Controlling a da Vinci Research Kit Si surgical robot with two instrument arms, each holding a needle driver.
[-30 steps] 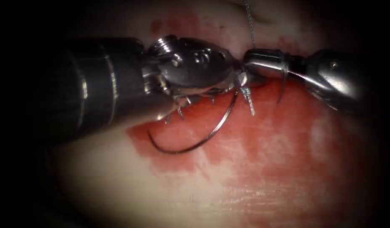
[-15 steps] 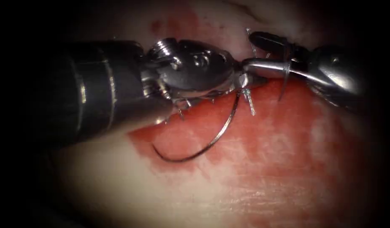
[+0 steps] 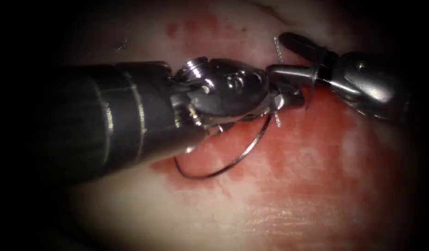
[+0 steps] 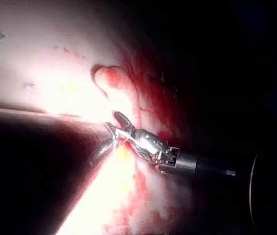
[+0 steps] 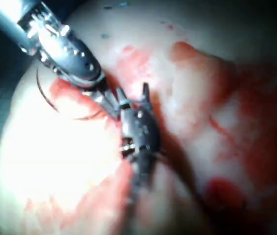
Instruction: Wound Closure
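Though gripped, curved needle [image 3: 224, 163] exposed

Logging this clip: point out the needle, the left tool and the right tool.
needle [image 3: 233, 160], endoscope view, middle of its curve.
left tool [image 3: 282, 100], endoscope view, tips holding the needle's end.
right tool [image 3: 289, 58], endoscope view, between its open jaws.

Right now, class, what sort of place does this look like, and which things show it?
Probably a surgical training bench: two robotic tools, the left gripper holding a curved needle above red-stained tissue, the right gripper open.
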